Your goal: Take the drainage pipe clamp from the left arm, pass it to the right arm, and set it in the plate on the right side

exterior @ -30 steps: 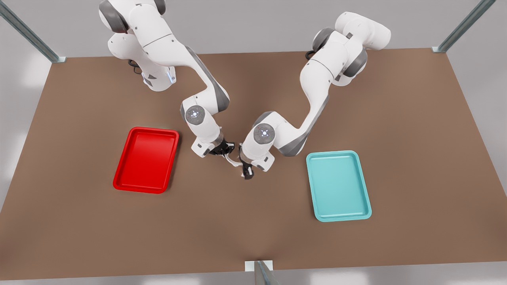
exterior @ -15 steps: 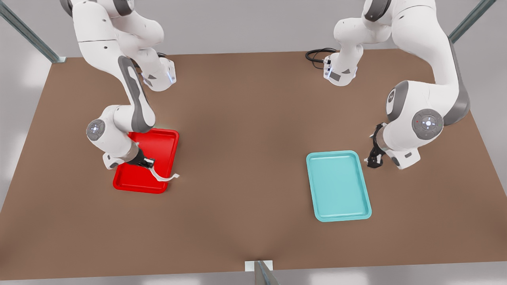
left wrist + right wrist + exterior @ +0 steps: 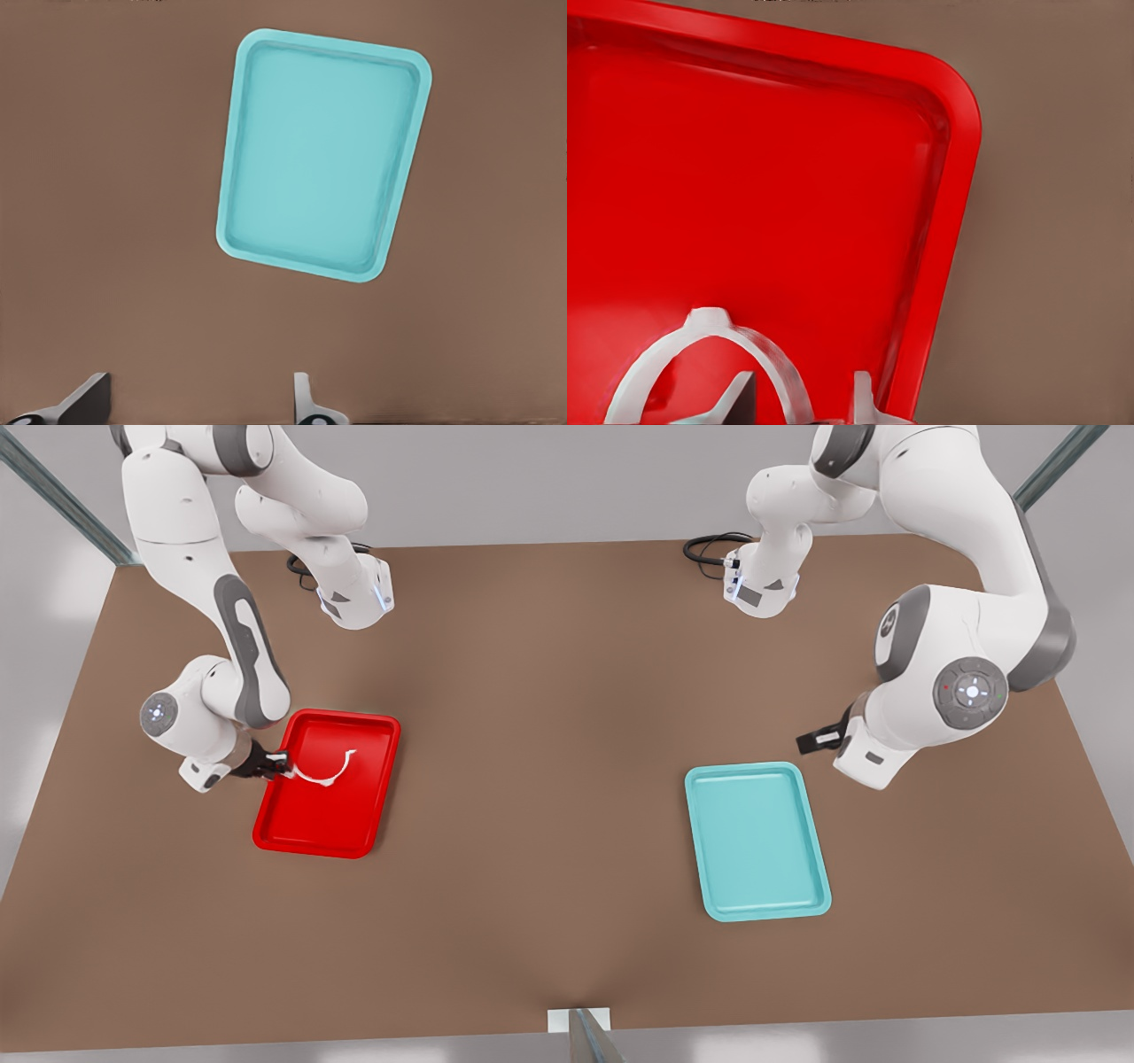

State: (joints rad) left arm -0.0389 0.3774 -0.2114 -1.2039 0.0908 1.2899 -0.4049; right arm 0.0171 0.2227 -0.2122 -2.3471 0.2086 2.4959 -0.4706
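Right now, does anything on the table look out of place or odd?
Nothing stands out. The right tool holds one end of the drainage pipe clamp over the red plate, inside its rim. The left tool waits open above bare table, near the teal tray. Both trays lie flat.

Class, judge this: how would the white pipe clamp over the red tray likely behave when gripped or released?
The drainage pipe clamp probably stays stiff: held by one end, its arc keeps shape. Thin, so likely light. Curved, it may rock when the right gripper releases it.
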